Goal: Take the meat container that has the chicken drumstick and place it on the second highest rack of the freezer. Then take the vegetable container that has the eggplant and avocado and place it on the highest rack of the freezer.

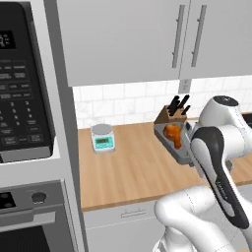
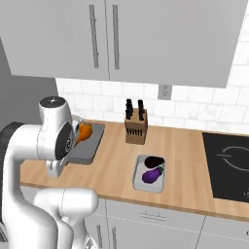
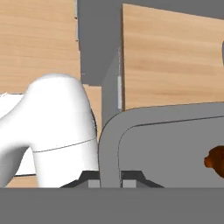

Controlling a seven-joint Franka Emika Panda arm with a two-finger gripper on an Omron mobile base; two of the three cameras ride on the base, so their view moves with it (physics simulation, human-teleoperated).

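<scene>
My gripper [image 3: 110, 183] is shut on the rim of the grey meat container [image 3: 166, 144], which hangs tilted above the wooden counter. The orange-brown chicken drumstick [image 3: 216, 162] lies inside it. From the left base view the meat container [image 1: 178, 147] and chicken drumstick [image 1: 172, 133] sit just left of my forearm, which hides the hand. The right base view has the meat container [image 2: 90, 148] beside my wrist. The white vegetable container [image 2: 141, 182] rests on the counter with the purple eggplant [image 2: 151, 176] and the dark avocado [image 2: 154, 161]. The freezer and its racks are out of view.
A knife block [image 2: 135, 127] stands at the back of the counter [image 1: 128, 172] and a small kitchen scale [image 1: 102, 138] to its left. A black wall oven [image 1: 19, 83] fills the left side. A black cooktop [image 2: 228, 165] lies at the right. Grey upper cabinets [image 2: 121, 39] hang overhead.
</scene>
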